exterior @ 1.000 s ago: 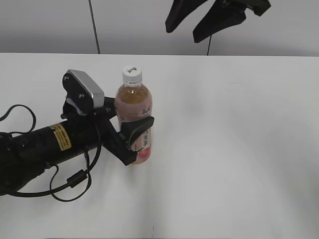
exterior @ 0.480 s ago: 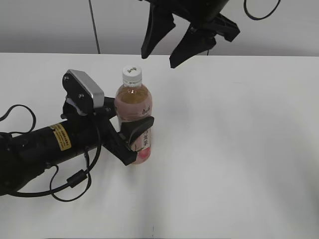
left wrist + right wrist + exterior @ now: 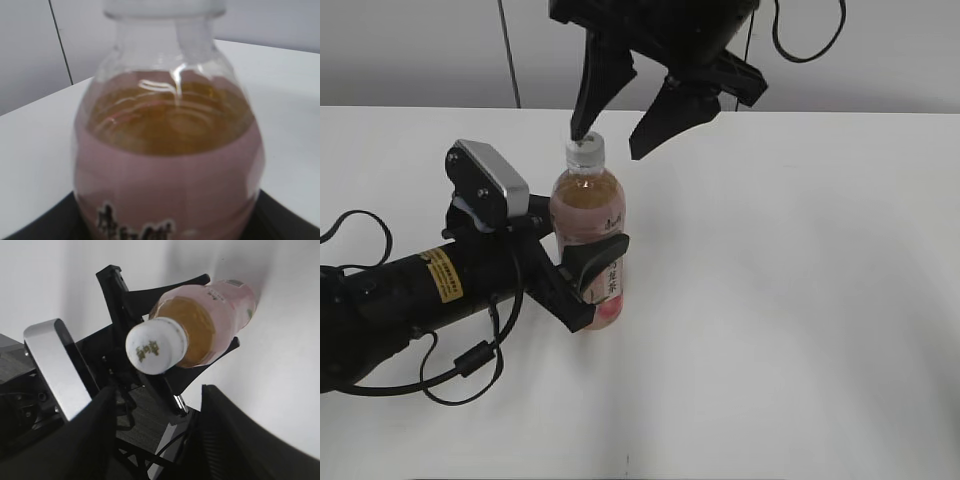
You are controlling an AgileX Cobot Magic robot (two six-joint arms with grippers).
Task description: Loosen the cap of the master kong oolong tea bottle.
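The master kong oolong tea bottle point(image 3: 588, 235) stands upright on the white table, amber tea above a pink label. My left gripper point(image 3: 582, 272) is shut on its labelled body; the left wrist view shows the bottle point(image 3: 167, 165) very close between the dark jaws. The white cap point(image 3: 586, 151) tops the bottle. My right gripper point(image 3: 612, 140) hangs open just above and behind the cap, one fingertip at the cap's left edge, the other to its right. From above in the right wrist view, the cap point(image 3: 156, 346) and bottle point(image 3: 215, 315) lie ahead of the open jaws point(image 3: 155, 410).
The white table point(image 3: 800, 300) spreads to the right and front. A grey wall with a dark vertical line point(image 3: 508, 55) stands behind it. The left arm's black body and cables point(image 3: 410, 300) lie at the left front.
My right gripper has come down and to the left from the upper right to just over the cap, jaws open. The bottle and left gripper have not moved.
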